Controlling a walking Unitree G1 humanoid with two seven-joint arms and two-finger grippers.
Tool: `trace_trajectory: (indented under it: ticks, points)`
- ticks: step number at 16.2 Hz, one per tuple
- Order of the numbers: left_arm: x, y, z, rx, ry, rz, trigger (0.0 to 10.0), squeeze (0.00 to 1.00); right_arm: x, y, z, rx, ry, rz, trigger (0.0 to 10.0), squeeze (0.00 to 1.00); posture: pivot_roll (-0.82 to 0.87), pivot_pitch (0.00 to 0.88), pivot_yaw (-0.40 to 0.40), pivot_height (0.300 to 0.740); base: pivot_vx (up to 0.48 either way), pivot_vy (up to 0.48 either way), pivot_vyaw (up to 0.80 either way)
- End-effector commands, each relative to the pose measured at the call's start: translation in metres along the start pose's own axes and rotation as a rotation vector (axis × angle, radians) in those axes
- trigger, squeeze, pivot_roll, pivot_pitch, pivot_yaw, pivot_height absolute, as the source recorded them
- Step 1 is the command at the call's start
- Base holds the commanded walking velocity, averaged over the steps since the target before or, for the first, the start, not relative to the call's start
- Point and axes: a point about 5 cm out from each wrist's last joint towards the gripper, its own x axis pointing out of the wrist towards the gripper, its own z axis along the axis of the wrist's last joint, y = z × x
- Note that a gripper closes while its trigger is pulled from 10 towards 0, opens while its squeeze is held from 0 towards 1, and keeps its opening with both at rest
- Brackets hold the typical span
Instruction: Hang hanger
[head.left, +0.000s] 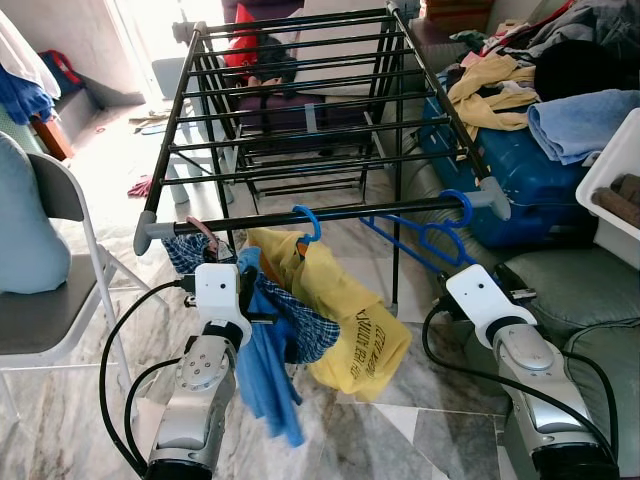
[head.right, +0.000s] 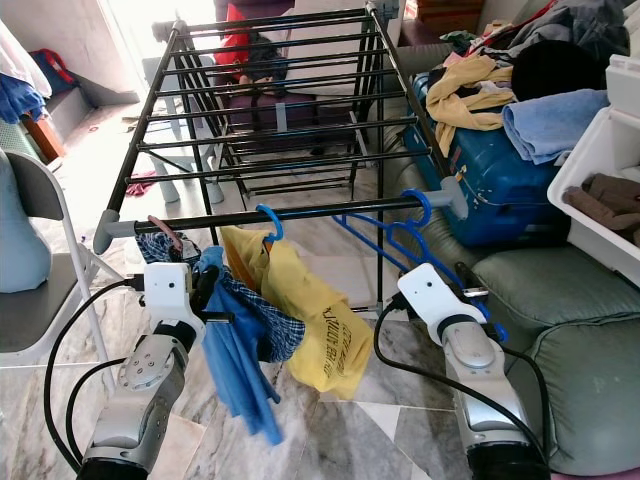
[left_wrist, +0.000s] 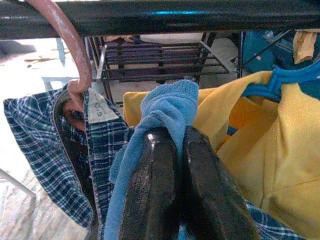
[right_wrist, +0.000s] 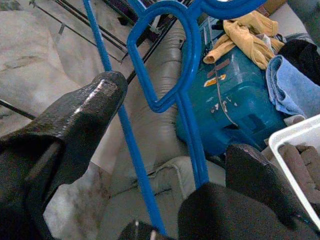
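An empty blue hanger (head.left: 432, 240) hangs by its hook on the front bar (head.left: 380, 210) of the black drying rack, near the bar's right end. My right gripper (right_wrist: 179, 119) is open just below it, one finger on each side of the blue hanger's frame (right_wrist: 187, 60). A second blue hanger carries a yellow shirt (head.left: 350, 320) at mid-bar. A pinkish hanger (left_wrist: 70, 45) holds a plaid shirt (left_wrist: 40, 145) at the left. My left gripper (left_wrist: 181, 137) is shut on a light blue cloth (head.left: 268, 365) that drapes down in front of the plaid shirt.
A grey folding chair (head.left: 60, 310) stands at the left. To the right are a blue suitcase (head.left: 520, 180) piled with clothes, a white basket (head.left: 615, 160) and a grey sofa (head.left: 580, 290). Marble floor lies under the rack.
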Motion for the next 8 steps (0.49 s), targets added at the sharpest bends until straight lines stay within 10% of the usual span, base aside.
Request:
trace_trajectory:
  ticks: [1, 8]
  points:
    - [0.0013, 0.0011, 0.009, -0.004, -0.034, -0.001, 10.0, 0.0, 0.0015, 0.0028, -0.0011, 0.006, 0.016, 0.019, 10.0, 0.0, -0.15, 0.0, 0.063, 0.74, 0.304, 0.0, 0.0]
    - [0.0017, 0.0008, 0.0085, -0.007, -0.029, -0.001, 10.0, 0.0, 0.001, 0.0069, -0.0022, -0.001, 0.019, 0.037, 10.0, 0.0, -0.15, 0.0, 0.062, 0.74, 0.309, 0.0, 0.0]
